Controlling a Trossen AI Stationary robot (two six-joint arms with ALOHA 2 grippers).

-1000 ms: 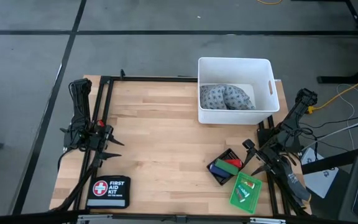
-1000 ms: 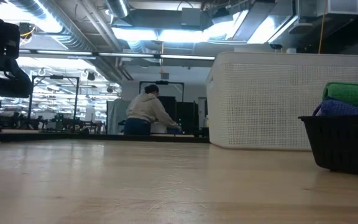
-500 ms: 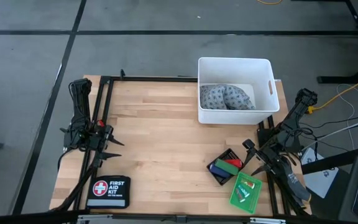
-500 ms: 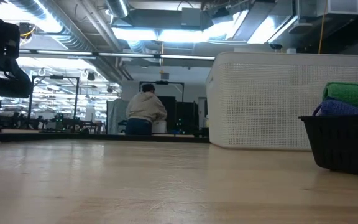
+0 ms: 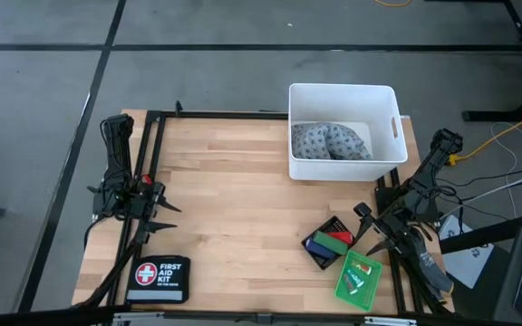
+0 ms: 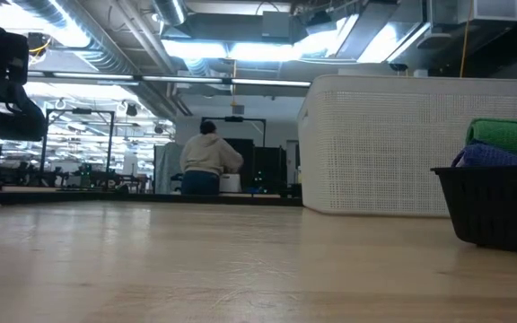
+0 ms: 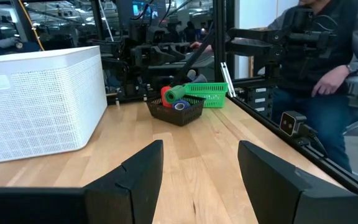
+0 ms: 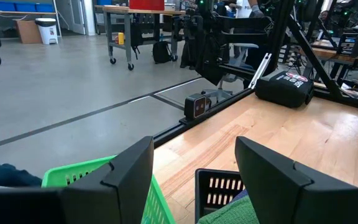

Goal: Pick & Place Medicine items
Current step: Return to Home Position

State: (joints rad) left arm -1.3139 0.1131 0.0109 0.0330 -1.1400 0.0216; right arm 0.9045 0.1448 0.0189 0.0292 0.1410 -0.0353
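The left end effector (image 7: 201, 149) sits over the left edge of the worktop (image 5: 234, 195), fingers spread, nothing between them. The right end effector (image 8: 194, 146) sits at the right edge of the worktop, fingers likewise spread and empty, just beside the black basket (image 7: 178, 116) and the green bin (image 5: 342, 282).

Location of the medicine items:
- The blue cylinder (image 7: 180, 106), the green cylinder (image 7: 179, 93) and the red oblong block (image 7: 166, 94) lie together inside the black basket, near the front right corner of the worktop
- The green bin stands touching the basket on its front side; an orange-and-white tube (image 5: 363, 267) and a pale piece beside it lie inside

Other items:
- The white bin (image 5: 343, 88) stands at the rear right of the worktop and holds a grey patterned cloth (image 5: 329, 140)
- The black first-aid pouch (image 5: 159, 279) lies flat at the front left corner, well apart from the bins
- A person (image 6: 209, 161) stands in the room behind the worktop, back to the camera
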